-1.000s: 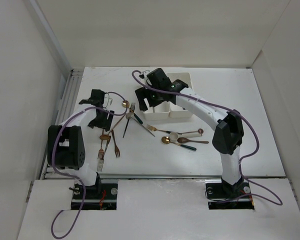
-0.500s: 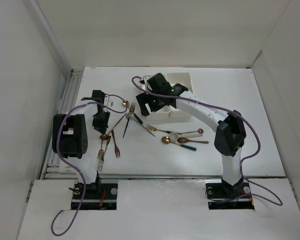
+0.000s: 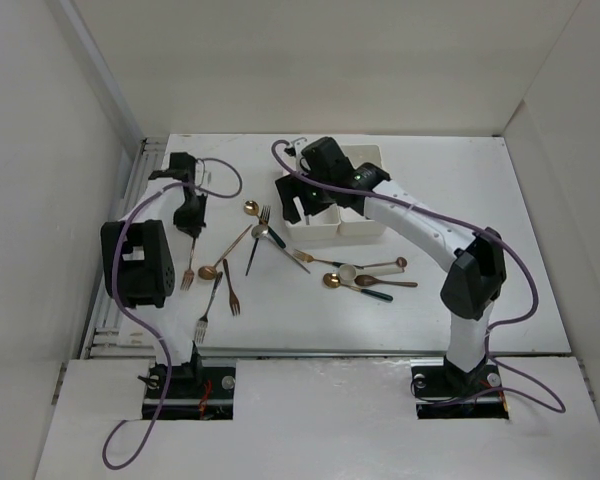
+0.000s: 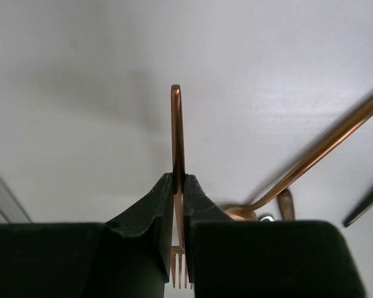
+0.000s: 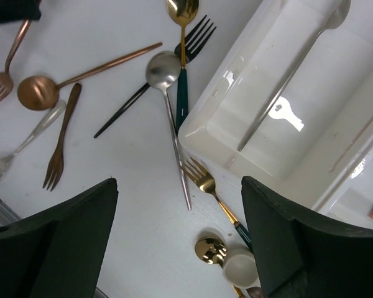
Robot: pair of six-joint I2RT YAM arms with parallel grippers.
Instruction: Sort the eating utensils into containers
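Note:
My left gripper [image 4: 179, 181] is shut on the handle of a copper fork [image 4: 176, 124], tines toward the camera. From above, that copper fork [image 3: 188, 268] hangs below the left gripper [image 3: 188, 212] at the table's left. Several eating utensils lie mid-table: a copper spoon [image 5: 34, 92], small copper fork [image 5: 56, 166], silver fork [image 5: 6, 162], silver spoon [image 5: 165, 69], gold spoon [image 5: 182, 9], black fork [image 5: 196, 34] and gold fork [image 5: 205, 180]. My right gripper [image 5: 180, 230] is open and empty beside the white containers [image 3: 315, 236]. A silver utensil [image 5: 292, 68] lies in the left container [image 5: 205, 133].
More spoons [image 3: 368, 281] lie right of centre, in front of the bins. A metal rail [image 3: 130, 200] runs along the table's left edge, close to the left gripper. White walls enclose the table on three sides.
My left gripper shut on the copper fork and drew it away from the pile, toward the far left. The right gripper shifted slightly by the bins and stayed open.

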